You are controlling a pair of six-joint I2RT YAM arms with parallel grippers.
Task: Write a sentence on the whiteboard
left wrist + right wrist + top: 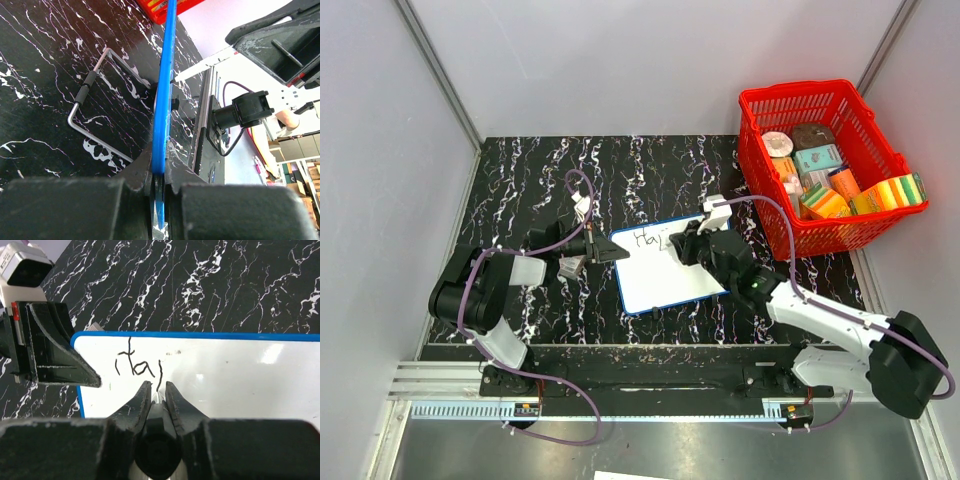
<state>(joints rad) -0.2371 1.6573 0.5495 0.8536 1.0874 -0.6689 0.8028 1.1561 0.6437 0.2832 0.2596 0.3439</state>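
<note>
The left gripper [159, 182] is clenched on the whiteboard [240, 375] by its blue rim, probably to steady it on the worktop [225, 285] against the marker's push. The right gripper [157, 392] grasps a marker [157, 407], its tip on the board just ahead of its fingers, beside the sentence [134, 367], which reads only "Ha" and one further stroke: barely begun.

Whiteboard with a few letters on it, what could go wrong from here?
The left gripper pinches only the thin blue rim of the whiteboard at one edge, so pressure from the marker in the right gripper might pivot or slide it. The sentence sits close under the far rim, so tall strokes may run off.
</note>
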